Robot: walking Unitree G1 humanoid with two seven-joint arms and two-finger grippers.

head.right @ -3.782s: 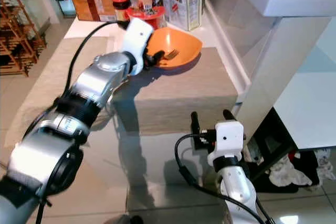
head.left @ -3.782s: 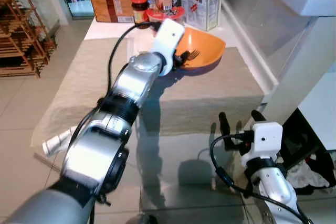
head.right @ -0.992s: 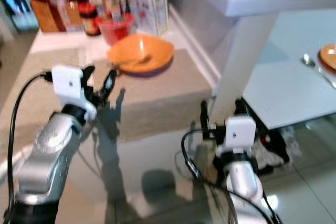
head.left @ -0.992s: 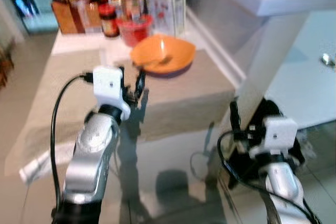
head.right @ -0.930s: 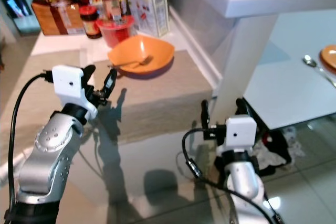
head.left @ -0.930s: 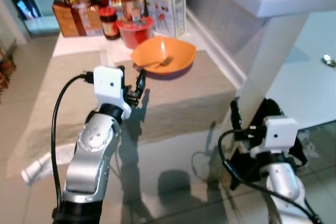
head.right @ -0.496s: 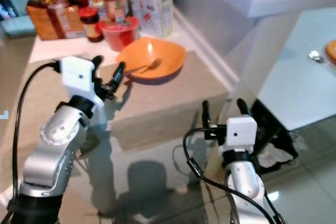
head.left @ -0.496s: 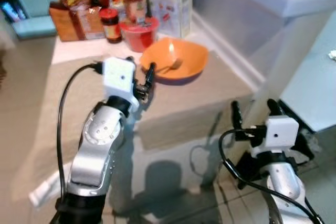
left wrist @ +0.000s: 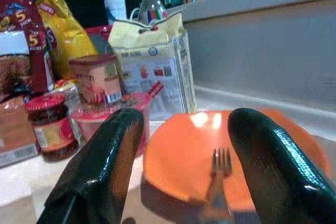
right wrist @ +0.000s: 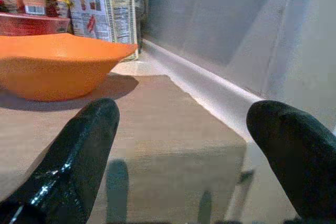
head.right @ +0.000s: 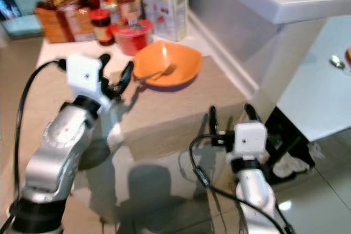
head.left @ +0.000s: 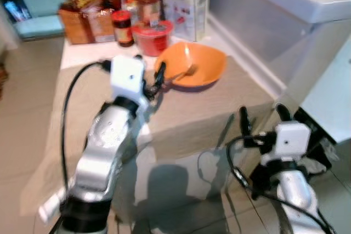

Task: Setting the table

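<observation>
Left wrist view looks between the spread, empty fingers of the left pincer [head.left: 152, 78], raised just short of the orange bowl [head.left: 196, 68]. A fork [left wrist: 216, 183] lies inside the bowl, which sits on a beige mat [head.left: 219, 102] on the bench [head.left: 82, 56]. Behind the bowl stand a red tub [head.left: 151, 37], a jar [head.left: 123, 28] and a cracker bag [head.left: 185, 3]. Lower down, the right pincer [head.left: 261, 116] is also spread and empty, near the mat's front edge.

Left gripper [head.left: 154, 79] raised, right gripper [head.left: 259, 115] low, both spread.
</observation>
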